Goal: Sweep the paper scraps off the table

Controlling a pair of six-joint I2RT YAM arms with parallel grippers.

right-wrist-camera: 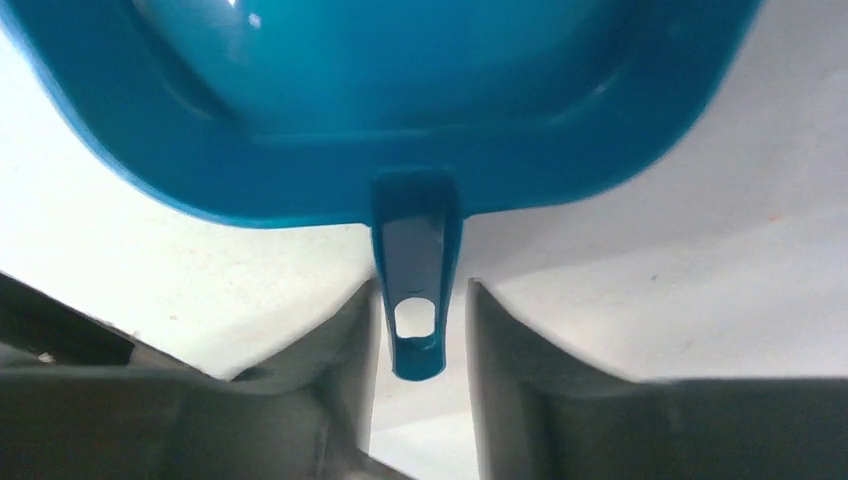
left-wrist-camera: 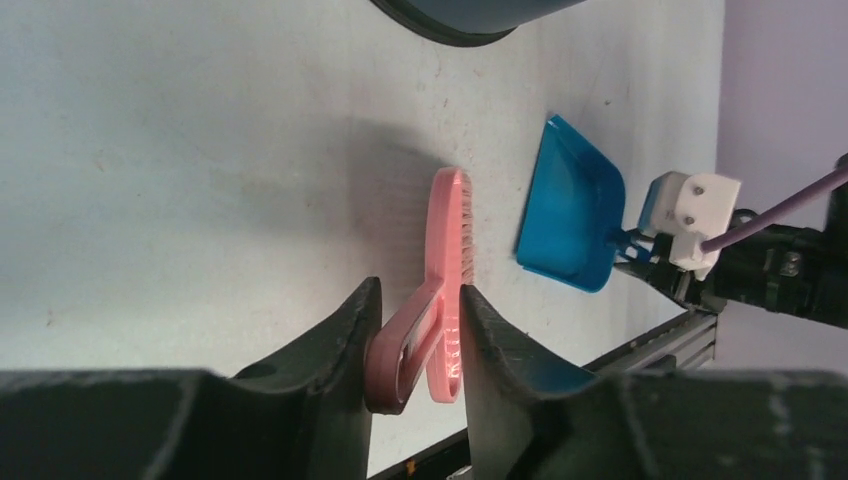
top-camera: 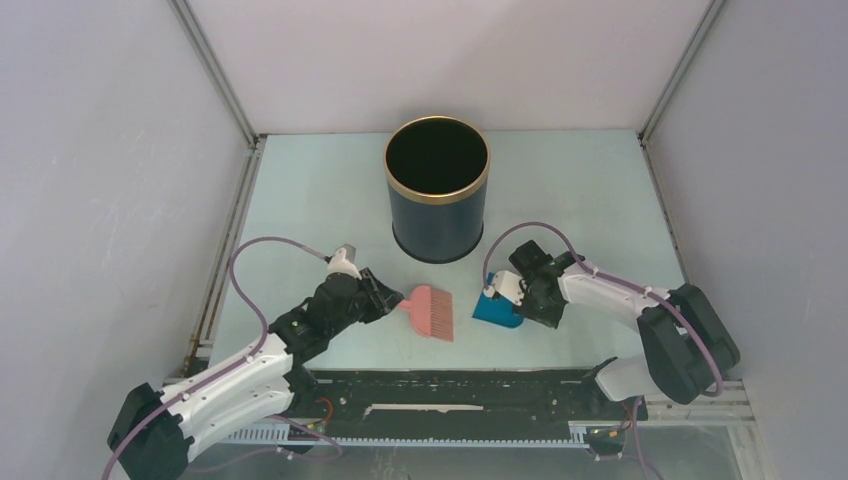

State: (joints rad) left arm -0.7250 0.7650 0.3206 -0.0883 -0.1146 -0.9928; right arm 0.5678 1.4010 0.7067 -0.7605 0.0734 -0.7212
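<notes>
No paper scraps show in any view. A pink hand brush is tipped up over the pale table near the front, and its handle sits between the fingers of my left gripper. The jaws stand apart; the handle leans on the left finger. My left gripper is just left of the brush. A blue dustpan rests right of the brush. Its handle lies between the open jaws of my right gripper, with a gap on each side.
A dark round bin with a gold rim stands behind the brush and dustpan, mid-table. A black strip with rails runs along the front edge. Grey walls and metal frame bars close in the table on three sides.
</notes>
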